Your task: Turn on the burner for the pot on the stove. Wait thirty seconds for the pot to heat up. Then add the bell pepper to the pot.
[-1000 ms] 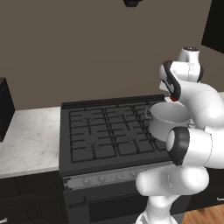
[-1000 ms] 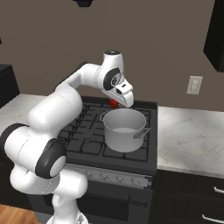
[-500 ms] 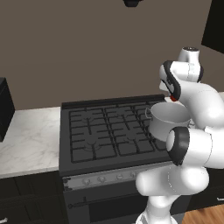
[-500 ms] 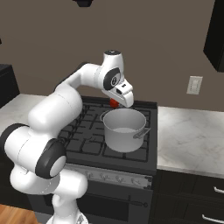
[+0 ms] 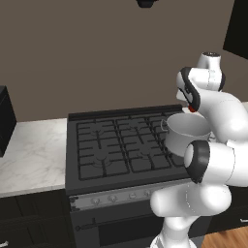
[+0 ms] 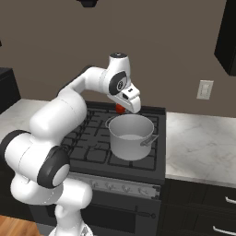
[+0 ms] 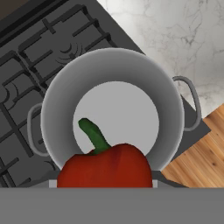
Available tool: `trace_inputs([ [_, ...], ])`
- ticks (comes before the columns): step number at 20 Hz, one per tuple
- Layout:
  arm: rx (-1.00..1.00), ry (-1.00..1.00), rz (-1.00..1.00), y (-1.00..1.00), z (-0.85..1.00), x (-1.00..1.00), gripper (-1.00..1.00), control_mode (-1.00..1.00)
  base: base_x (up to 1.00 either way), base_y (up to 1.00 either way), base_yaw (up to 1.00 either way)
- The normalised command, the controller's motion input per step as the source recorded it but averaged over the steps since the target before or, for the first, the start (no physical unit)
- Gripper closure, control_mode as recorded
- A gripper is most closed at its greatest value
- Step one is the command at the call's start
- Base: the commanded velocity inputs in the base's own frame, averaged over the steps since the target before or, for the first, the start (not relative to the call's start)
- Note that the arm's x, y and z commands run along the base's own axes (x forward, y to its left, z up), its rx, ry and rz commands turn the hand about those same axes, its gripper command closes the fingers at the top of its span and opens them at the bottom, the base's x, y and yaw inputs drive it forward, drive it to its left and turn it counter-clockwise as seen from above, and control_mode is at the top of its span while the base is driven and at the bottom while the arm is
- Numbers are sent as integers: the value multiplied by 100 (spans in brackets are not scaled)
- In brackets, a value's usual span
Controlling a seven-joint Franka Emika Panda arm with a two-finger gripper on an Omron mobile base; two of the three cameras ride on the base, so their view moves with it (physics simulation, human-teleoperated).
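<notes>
The silver-grey pot (image 6: 131,137) (image 5: 186,131) stands empty on the front right of the black stove (image 6: 92,138) (image 5: 116,145). The burner under it is hidden by the pot. My gripper (image 6: 121,109) hangs just above the pot's far rim, shut on the red bell pepper (image 6: 119,108) (image 5: 193,109). In the hand view the bell pepper (image 7: 105,168), green stem up, hangs over the edge of the pot's (image 7: 109,59) open mouth. A row of small grey knobs (image 6: 117,186) runs along the stove's front.
A marble counter lies right of the stove (image 6: 198,138) and left of it (image 5: 29,155). A black appliance (image 5: 5,121) sits at the far left. A wall outlet (image 6: 205,90) is above the right counter. Wooden floor (image 7: 197,162) shows below.
</notes>
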Motion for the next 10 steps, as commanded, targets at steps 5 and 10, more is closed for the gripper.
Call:
trace_inputs([
  [5, 0, 0, 0, 0, 0, 0, 100, -100, 0, 0, 0],
  [10, 0, 0, 0, 0, 0, 0, 100, -100, 0, 0, 0],
])
